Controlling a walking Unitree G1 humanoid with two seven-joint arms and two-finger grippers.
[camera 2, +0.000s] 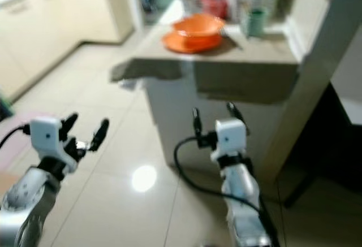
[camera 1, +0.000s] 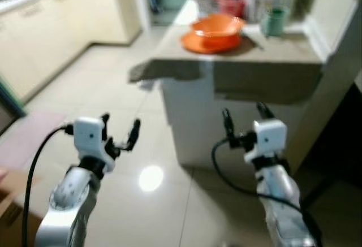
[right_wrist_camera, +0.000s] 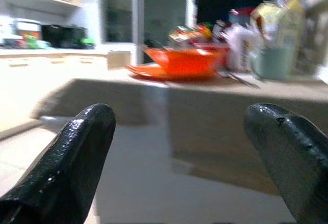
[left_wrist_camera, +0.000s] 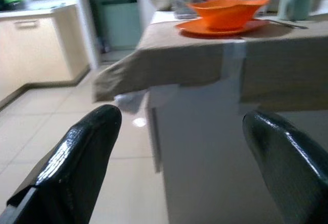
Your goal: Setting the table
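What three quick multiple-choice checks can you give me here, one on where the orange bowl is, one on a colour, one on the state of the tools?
1. Where does the orange plastic bowl sit?
A. On the floor tiles
B. On the flat orange plate on the table
C. In the left tool

2. What colour is the cup beside the bowl?
A. Pale green
B. Black
C. Yellow

3. How do the two tools stand?
A. Both shut on a plate
B. Left shut, right open
C. Both open and holding nothing

Answers:
1. B, the bowl rests on the plate atop the beige tablecloth.
2. A, the cup reads pale green in the head and wrist views.
3. C, the left tool and right tool each show spread black fingers with only floor and table seen between them.
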